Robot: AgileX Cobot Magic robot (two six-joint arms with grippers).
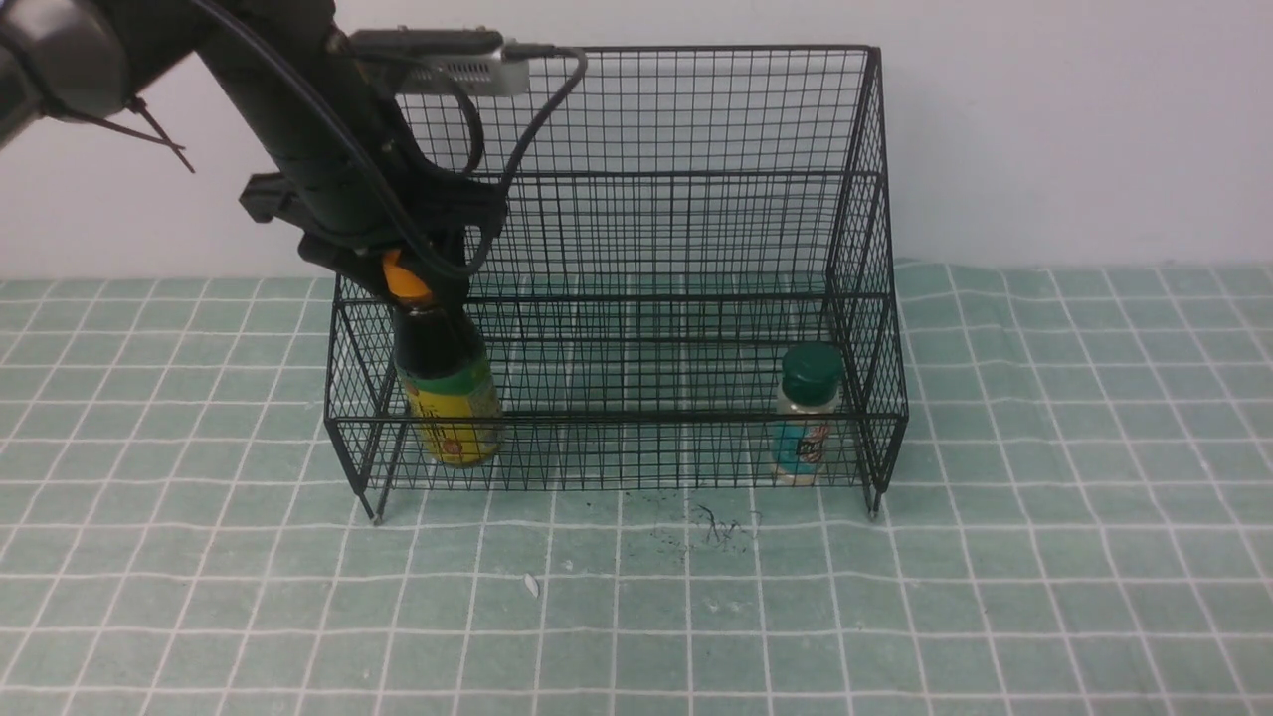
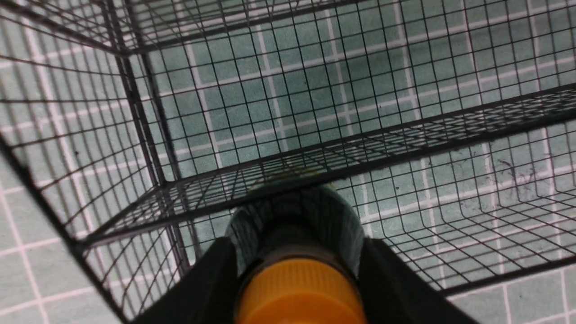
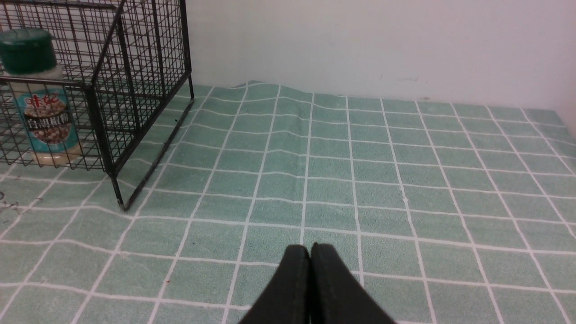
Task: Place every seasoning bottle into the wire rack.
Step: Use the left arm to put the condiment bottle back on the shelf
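Sauce bottle (image 1: 448, 398) | dark, orange cap, yellow-green label | inside wire rack (image 1: 646, 175)

The shaker (image 3: 42, 121) has a teal label with red Chinese characters above a dark band of white ones, too small to read; print on the bottle (image 1: 453, 408) is blurred.

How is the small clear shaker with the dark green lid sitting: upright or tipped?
Upright. The small clear shaker stands on its base in the black wire-mesh rack, green lid on top, label level.
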